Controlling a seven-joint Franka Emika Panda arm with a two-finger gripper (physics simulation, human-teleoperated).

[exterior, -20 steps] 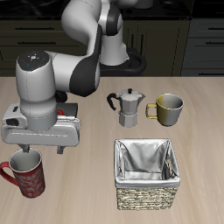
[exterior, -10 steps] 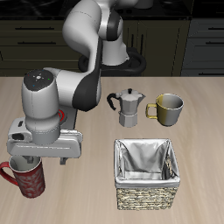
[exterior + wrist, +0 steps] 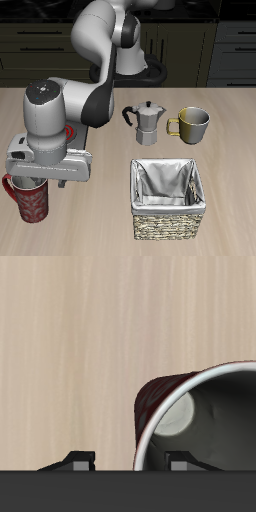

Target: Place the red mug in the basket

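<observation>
The red mug [image 3: 32, 205] stands upright near the table's front edge, its handle [image 3: 8, 186] pointing away from the basket. My gripper [image 3: 31, 184] is down on the mug's rim and is partly closed. In the wrist view the gripper [image 3: 129, 460] straddles the mug's wall [image 3: 146, 416]: one fingertip [image 3: 78, 459] is outside and the other is inside the grey-white hollow. Neither fingertip touches the wall. The wicker basket [image 3: 167, 222] with its pale cloth lining sits beside the mug, about a mug's width from the robot hand, and holds nothing.
A metal moka pot [image 3: 147, 122] and an olive-yellow mug [image 3: 192, 123] stand farther back, behind the basket. The robot's arm and large hand [image 3: 52, 160] hang over the red mug and hide part of its rim.
The gripper has come down from just above the mug onto its rim. The mug's handle now shows higher and closer to the hand.
</observation>
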